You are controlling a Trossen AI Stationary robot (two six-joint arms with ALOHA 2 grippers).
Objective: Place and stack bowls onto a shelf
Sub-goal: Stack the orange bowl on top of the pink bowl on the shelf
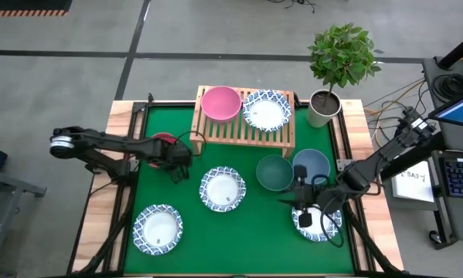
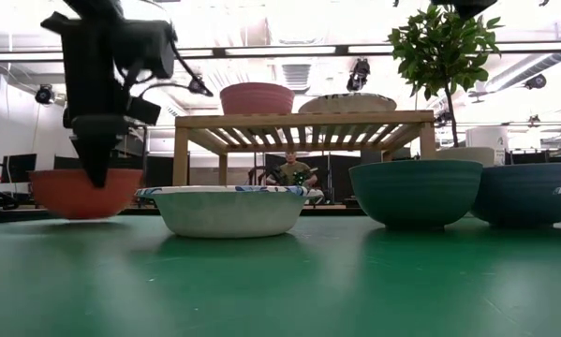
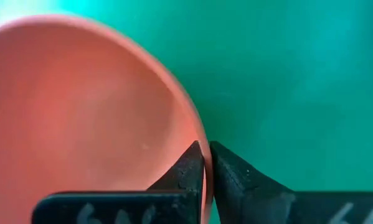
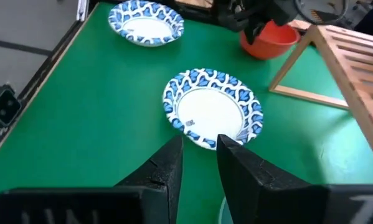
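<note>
Two fingers of the left gripper [image 3: 206, 163] pinched the red bowl's [image 3: 80, 112] rim, the shelf [image 1: 246, 127] just beyond; the right gripper's [image 4: 198, 155] fingers gripped nothing.

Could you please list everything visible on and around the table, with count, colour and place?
Shelf: one, light wood, back of the table.
Pink bowl: one, on the shelf, left.
Patterned bowls: four, white with blue rims; one on the shelf, one mid-table, one front left, one front right under the right arm.
Teal bowl: one, right of centre.
Blue bowl: one, beside the teal bowl.
Red bowl: one, left of the shelf.
Potted plant: one, green, grey pot, right of the shelf.
Person: one, seated far behind the table.
Left gripper: fingers shut on the red bowl's rim.
Right gripper: above the front-right patterned bowl.
</note>
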